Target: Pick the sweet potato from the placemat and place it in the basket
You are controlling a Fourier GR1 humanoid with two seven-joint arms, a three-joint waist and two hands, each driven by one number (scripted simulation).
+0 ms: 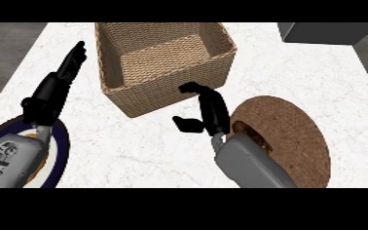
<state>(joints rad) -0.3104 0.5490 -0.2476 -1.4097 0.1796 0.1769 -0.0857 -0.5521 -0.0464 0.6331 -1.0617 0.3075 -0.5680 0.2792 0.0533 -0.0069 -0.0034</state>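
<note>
Hovering over the white desk [144, 151] is the right robot hand [210, 113], just in front of the near wall of the basket [167, 61] and just left of the round brown placemat [291, 136]. Its fingers are up and bent over at the tips, with the thumb poking out to the left. The fingers and thumb are apart and nothing sits between them, so that robot hand is empty.

Now the sweet potato [243, 129]: only an orange sliver of it shows, at the left edge of the placemat. The rest is tucked behind the right wrist and grey forearm. It lies on the placemat, not in the basket, whose woven floor is bare.

The basket stands at the back middle of the desk, turned a little at an angle. It is close to the placemat, but the two do not touch.

Over on the left, the left robot hand [61, 83] rests with its fingers straight and together, pointing up and away, beside the basket's left wall. It holds nothing. Its forearm crosses a plate [64, 141] with a dark blue rim at the lower left.

A dark grey block [323, 31] sits at the far right corner, well clear of everything.
</note>
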